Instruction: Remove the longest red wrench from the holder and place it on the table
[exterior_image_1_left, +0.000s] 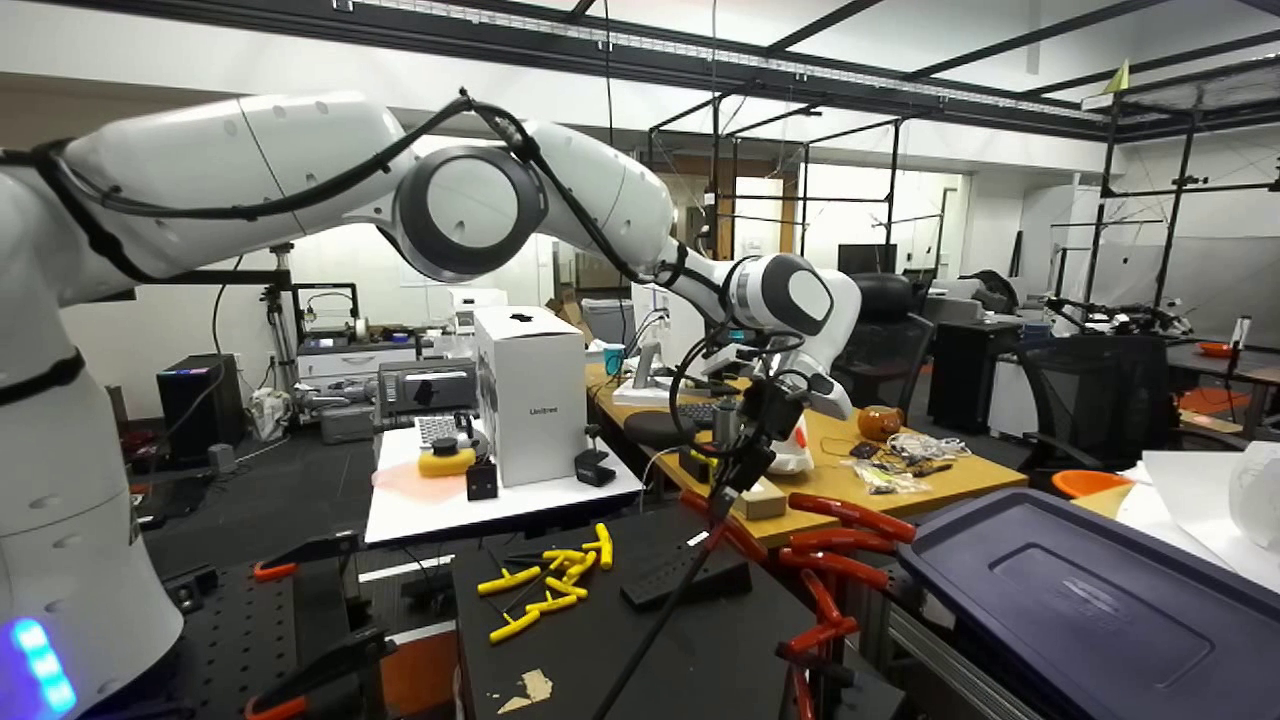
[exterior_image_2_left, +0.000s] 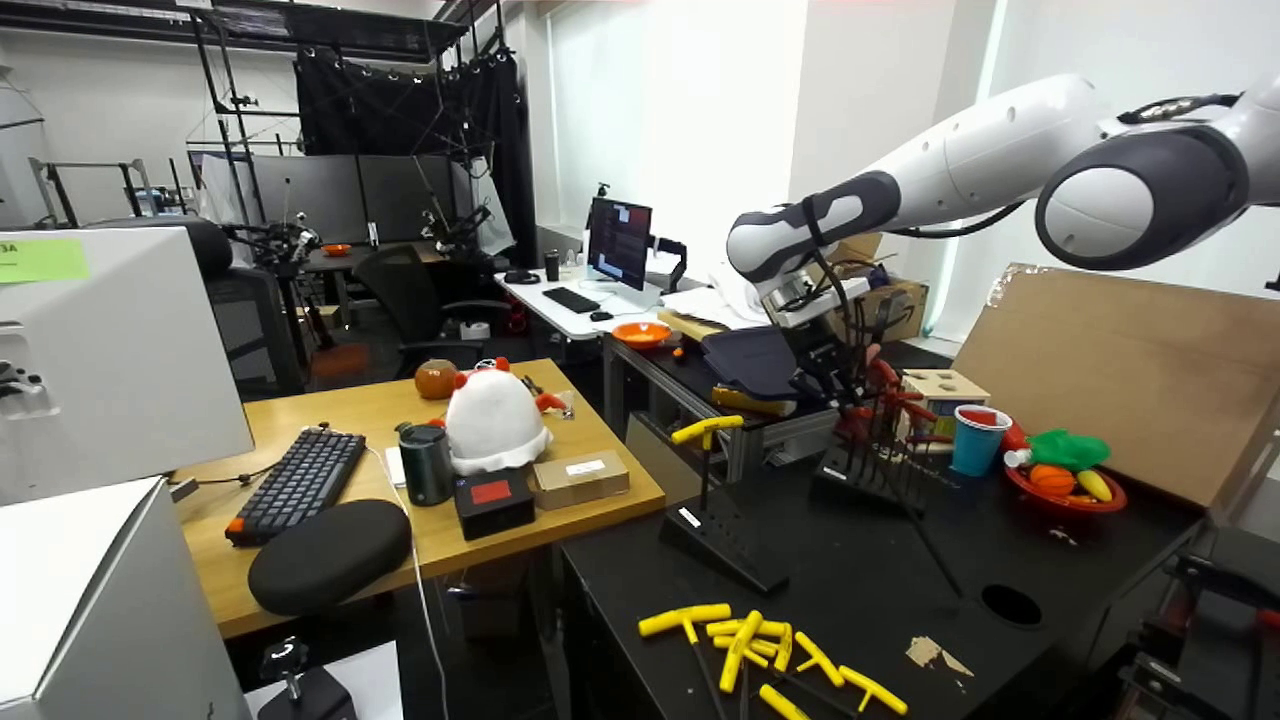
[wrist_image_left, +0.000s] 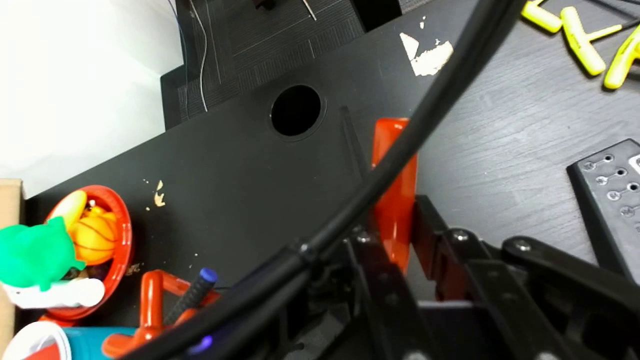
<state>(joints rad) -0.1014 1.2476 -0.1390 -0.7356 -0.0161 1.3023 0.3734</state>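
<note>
"Fingers (wrist_image_left: 428, 225)?"

"Closed on the wrench (wrist_image_left: 397, 215), by its handle."

"And that's where?"

"Out of the holder (exterior_image_2_left: 850, 487), tilted over the counter (wrist_image_left: 225, 175); whether its tip touches, I can't tell."

"Next?"

"Placing, I'd judge: lower it flat, then let go."

- Yellow T-handled tools (exterior_image_2_left: 741, 652), several, loose; near, in an exterior view.
- Red bowl (exterior_image_2_left: 1062, 509) of toys (exterior_image_2_left: 1070, 450); right, same view.
- Blue cup (exterior_image_2_left: 975, 448), white-rimmed, upright; just left of bowl.
- White plush (exterior_image_2_left: 492, 420); left, just beside dark tumbler (exterior_image_2_left: 427, 467).
- Black keyboard (exterior_image_2_left: 300, 485); farther left.
</note>
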